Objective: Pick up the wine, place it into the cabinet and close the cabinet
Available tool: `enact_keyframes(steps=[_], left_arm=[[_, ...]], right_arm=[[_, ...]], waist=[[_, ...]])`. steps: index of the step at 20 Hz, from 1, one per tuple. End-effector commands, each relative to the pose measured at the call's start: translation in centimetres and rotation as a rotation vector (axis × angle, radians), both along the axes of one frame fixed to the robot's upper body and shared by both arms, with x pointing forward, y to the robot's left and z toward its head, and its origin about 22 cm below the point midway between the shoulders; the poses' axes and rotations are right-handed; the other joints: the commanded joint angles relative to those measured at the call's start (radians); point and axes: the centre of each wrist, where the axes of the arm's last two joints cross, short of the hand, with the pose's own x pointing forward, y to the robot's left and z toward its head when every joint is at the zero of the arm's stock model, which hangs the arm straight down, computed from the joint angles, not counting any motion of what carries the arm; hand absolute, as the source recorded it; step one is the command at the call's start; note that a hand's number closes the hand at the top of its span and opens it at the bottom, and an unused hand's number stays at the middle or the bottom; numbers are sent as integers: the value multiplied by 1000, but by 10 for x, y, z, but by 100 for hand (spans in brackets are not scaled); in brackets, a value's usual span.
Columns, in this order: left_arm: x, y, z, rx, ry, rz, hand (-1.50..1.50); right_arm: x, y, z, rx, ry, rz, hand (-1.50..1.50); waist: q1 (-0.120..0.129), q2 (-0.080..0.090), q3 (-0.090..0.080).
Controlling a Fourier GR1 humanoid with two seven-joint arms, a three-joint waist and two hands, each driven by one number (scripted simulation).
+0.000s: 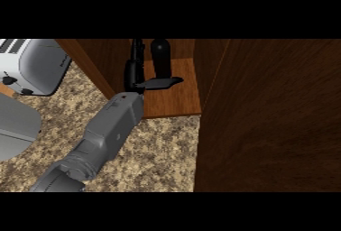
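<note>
Grey forearm (110, 126) comes in from the lower left and crosses the speckled stone surface (160, 149) at a slant, ending at the mouth of the cabinet (180, 97).

**Robot hand.** The left robot hand (135, 72) is inside the opening. Its fingers are straight and spread away from the thumb, and it grips nothing. The thumb juts right, ending at the foot of the wine. I cannot tell whether it touches. The right robot hand is not visible.

**Task item.** The wine (160, 56) stands upright on the cabinet's wooden floor, just right of the fingers and towards the back. I judge placement done and closing not yet done.

**Risks for you to manage:**
- The thumb lies across the bottle's base. If you push the arm further in along its slant, the thumb could knock the bottle and tip it or push it back.
- The fingers sit in the narrow space between the bottle and the cabinet's left wall. Any sideways drift on the way out would nudge one or the other.
- The dark door panel (273, 117) fills the right of the view and stands open. Swinging it while the forearm is in the doorway would trap the arm.
- A bottle left near the front edge could be struck by the door.

Far left, the toaster (33, 63) is well apart and poses no hazard.
</note>
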Motion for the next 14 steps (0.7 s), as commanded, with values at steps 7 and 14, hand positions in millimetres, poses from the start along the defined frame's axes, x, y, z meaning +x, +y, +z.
enact_keyframes(steps=[7,14], left_arm=[[-21,15,-35,-98,51,26,-150],[-39,-4,-35,-105,54,-30,-150]], right_arm=[[-1,8,1,24,-21,17,-150],[-16,-3,2,30,-8,-17,-150]], waist=[[6,-7,-2],[32,-18,0]])
